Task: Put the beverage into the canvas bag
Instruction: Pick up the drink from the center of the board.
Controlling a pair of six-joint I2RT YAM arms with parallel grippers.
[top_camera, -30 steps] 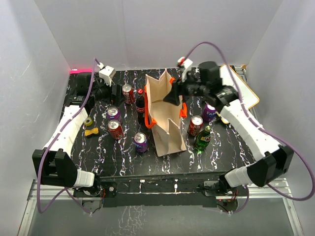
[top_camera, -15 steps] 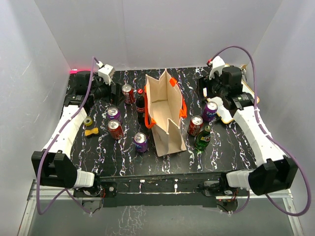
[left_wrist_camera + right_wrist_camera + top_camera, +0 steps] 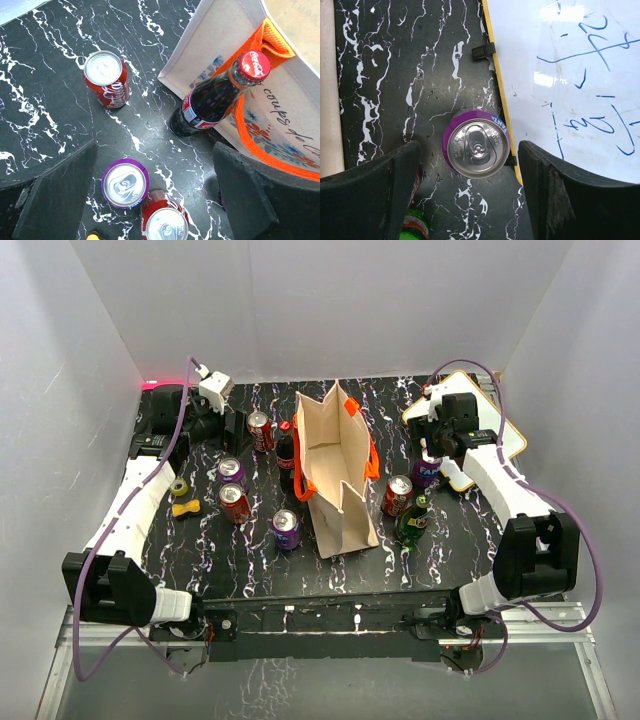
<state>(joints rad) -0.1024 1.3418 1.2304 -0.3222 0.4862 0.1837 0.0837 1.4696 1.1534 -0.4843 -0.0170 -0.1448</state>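
Observation:
The beige canvas bag (image 3: 335,475) with orange handles stands open at the table's middle. My right gripper (image 3: 432,450) hangs open above a purple Fanta can (image 3: 427,469). In the right wrist view that purple can (image 3: 477,150) stands upright between and ahead of my spread fingers (image 3: 375,195), untouched. My left gripper (image 3: 215,422) is open at the back left with nothing in it. Its wrist view shows a cola bottle (image 3: 215,95) against the canvas bag (image 3: 290,85), a red can (image 3: 106,80), a purple can (image 3: 125,182) and another red can (image 3: 165,222).
A yellow-framed whiteboard (image 3: 480,425) lies beside the Fanta can. A red can (image 3: 397,495) and a green bottle (image 3: 413,520) stand right of the bag. Left of it are several cans, a cola bottle (image 3: 285,450) and a small yellow object (image 3: 185,508).
My right gripper left the bag's mouth, swung right and came down over the purple Fanta can, its jaws spreading wider. The left arm has stayed put.

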